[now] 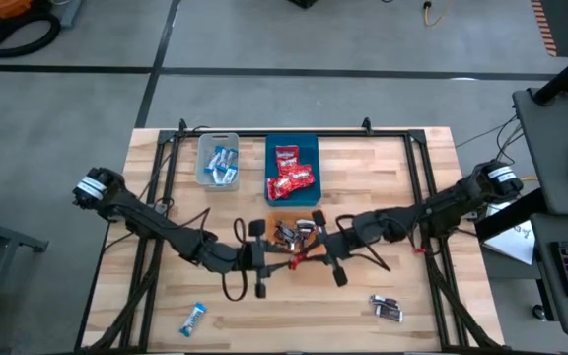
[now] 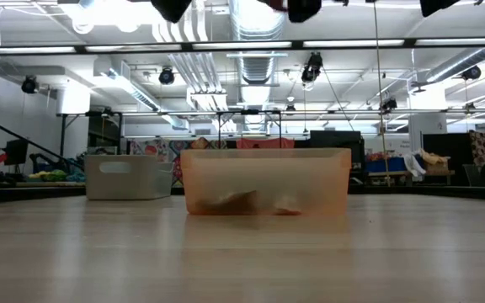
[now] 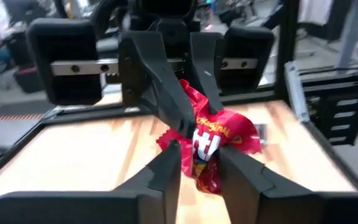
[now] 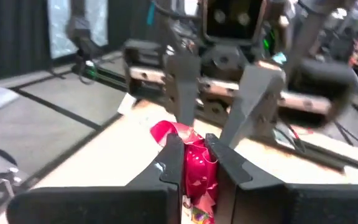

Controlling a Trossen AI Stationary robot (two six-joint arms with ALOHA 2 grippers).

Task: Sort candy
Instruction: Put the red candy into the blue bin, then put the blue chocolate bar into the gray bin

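A red-wrapped candy (image 1: 300, 258) hangs in the air between my two grippers, over the near edge of the orange bin (image 1: 274, 219). My right gripper (image 4: 196, 158) is shut on it, coming from the table's right. My left gripper (image 3: 199, 167) faces it from the left; its fingers are open and stand on either side of the same candy (image 3: 213, 140). The orange bin holds dark-wrapped candies (image 1: 286, 233). The blue bin (image 1: 272, 148) holds red ones (image 1: 290, 176), and the clear bin (image 1: 205, 146) holds blue-and-white ones (image 1: 222, 164). My right gripper pinches the red candy's wrapper (image 4: 194, 167) between its two fingers, coming level from the table's right. The candy is lifted clear and its crumpled end (image 4: 169, 132) sticks out past the fingertips. My left gripper has the candy's other end (image 3: 204, 163) between its open fingers; whether they touch it I cannot tell.
A blue-and-white candy (image 1: 193, 318) lies loose near the front left. Two dark-wrapped candies (image 1: 387, 308) lie near the front right. A black frame (image 1: 264, 131) edges the table. In the low view the orange bin (image 2: 265, 181) stands in front and the clear bin (image 2: 129, 177) behind it.
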